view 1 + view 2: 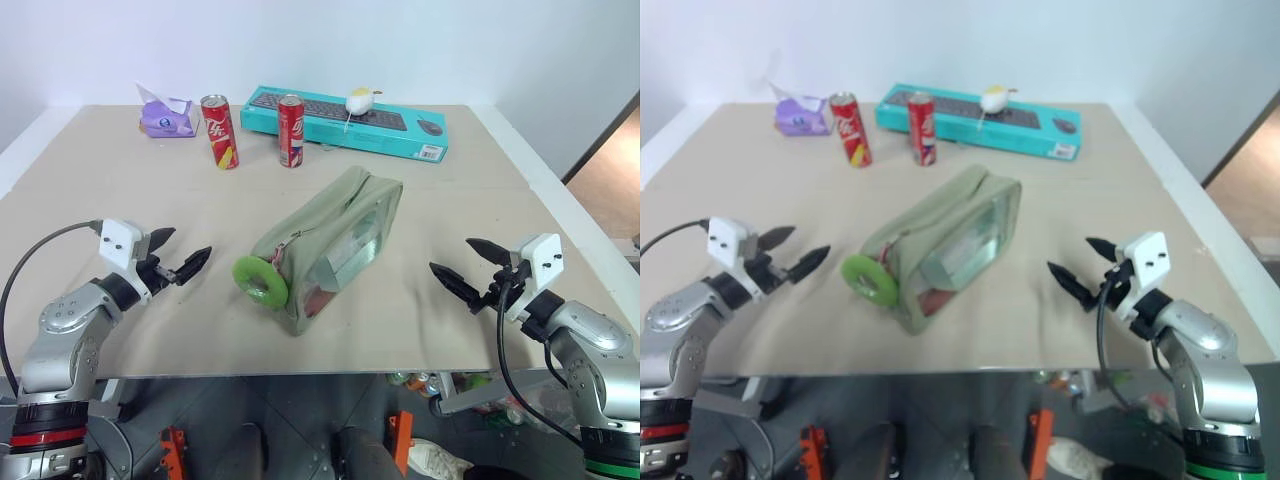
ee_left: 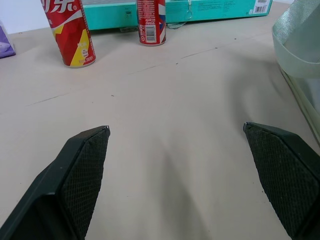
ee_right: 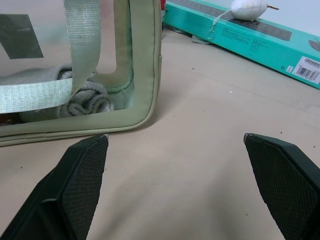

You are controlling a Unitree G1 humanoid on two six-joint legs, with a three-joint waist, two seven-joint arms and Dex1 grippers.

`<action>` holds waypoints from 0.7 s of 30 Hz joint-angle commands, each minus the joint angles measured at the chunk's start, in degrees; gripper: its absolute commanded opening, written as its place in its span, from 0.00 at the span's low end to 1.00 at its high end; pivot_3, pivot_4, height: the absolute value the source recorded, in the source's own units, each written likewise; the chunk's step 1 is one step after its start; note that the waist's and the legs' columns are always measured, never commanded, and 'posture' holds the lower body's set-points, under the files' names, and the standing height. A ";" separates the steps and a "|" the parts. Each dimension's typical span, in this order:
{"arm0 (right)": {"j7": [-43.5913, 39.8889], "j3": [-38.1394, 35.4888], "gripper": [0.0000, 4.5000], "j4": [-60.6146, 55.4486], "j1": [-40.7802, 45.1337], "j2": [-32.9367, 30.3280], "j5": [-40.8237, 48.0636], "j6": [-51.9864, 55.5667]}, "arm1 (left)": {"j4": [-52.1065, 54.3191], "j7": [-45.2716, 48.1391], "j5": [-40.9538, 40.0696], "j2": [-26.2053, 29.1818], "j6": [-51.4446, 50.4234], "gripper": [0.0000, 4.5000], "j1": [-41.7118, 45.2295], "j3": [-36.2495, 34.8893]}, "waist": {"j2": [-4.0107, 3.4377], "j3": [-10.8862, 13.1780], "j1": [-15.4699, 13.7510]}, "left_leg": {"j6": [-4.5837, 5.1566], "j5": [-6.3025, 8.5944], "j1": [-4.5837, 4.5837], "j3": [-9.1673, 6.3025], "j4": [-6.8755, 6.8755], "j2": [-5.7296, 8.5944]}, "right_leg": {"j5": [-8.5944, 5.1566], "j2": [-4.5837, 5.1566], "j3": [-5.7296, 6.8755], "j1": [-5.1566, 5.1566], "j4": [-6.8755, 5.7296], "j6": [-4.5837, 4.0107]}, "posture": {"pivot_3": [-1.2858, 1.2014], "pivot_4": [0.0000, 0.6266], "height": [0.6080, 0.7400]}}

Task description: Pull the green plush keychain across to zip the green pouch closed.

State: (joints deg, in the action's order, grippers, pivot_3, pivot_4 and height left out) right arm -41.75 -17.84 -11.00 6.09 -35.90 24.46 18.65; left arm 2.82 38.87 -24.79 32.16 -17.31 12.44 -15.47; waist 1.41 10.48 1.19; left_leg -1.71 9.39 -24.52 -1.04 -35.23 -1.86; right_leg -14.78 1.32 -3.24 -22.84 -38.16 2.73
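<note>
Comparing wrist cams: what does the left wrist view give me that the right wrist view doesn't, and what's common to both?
Left wrist view alone: two red cans, one nearer and one farther, plus a purple packet's edge. Right wrist view alone: the green pouch's clear window with a rolled grey cloth inside, its strap, and a white plush on the box. Both: the green pouch, the teal keyboard box, the table, and open fingers.

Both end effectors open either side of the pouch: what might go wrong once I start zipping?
1. Nothing pins the pouch, so tugging the keychain may drag it along the table.
2. The fuzzy keychain may slip from the left end effector.
3. Sliding far could topple the cans.
</note>
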 commanded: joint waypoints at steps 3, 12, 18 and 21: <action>-1.80 0.33 1.00 0.82 2.06 -1.50 0.14 -1.17 | 1.79 0.61 -1.69 -0.42 -0.13 0.99 0.77 -0.26 | 0.00 0.00 0.03 | 0.00 0.00 0.01 0.03 0.00 0.00 | 0.01 0.00 -0.03 0.00 0.00 0.01 | 0.52 0.24 1.00; -3.10 0.38 1.00 2.76 2.12 -1.76 -0.18 -2.83 | 1.96 1.71 -2.95 -0.35 -0.67 0.99 1.00 -0.13 | 0.01 0.00 0.01 | 0.00 0.00 0.00 0.03 -0.01 0.00 | 0.01 0.00 -0.03 -0.01 0.00 0.02 | 0.52 0.24 1.00; -3.56 0.12 1.00 4.08 2.39 -1.83 -0.38 -3.78 | 5.09 8.97 -10.28 2.75 -2.32 0.99 4.06 -2.51 | 0.04 0.01 0.01 | 0.00 0.00 -0.01 0.03 -0.02 0.00 | 0.02 -0.01 -0.03 0.00 0.00 0.02 | 0.52 0.24 1.00; -4.41 0.13 1.00 5.02 2.87 -2.30 -0.23 -3.82 | 9.93 16.11 -17.03 9.04 -8.64 0.99 7.03 -2.15 | 0.05 0.02 0.05 | 0.00 0.00 -0.05 0.02 -0.02 -0.02 | 0.03 -0.04 -0.02 -0.05 0.00 0.00 | 0.52 0.24 1.00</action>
State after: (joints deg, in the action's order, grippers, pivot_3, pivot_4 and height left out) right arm -45.41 -17.23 -5.92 7.88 -36.96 23.98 15.79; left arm 7.72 51.09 -37.37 38.49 -23.43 17.51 -15.77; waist 1.47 10.50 1.24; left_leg -1.71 9.38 -24.58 -1.03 -35.25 -1.89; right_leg -14.75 1.27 -3.25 -22.90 -38.17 2.73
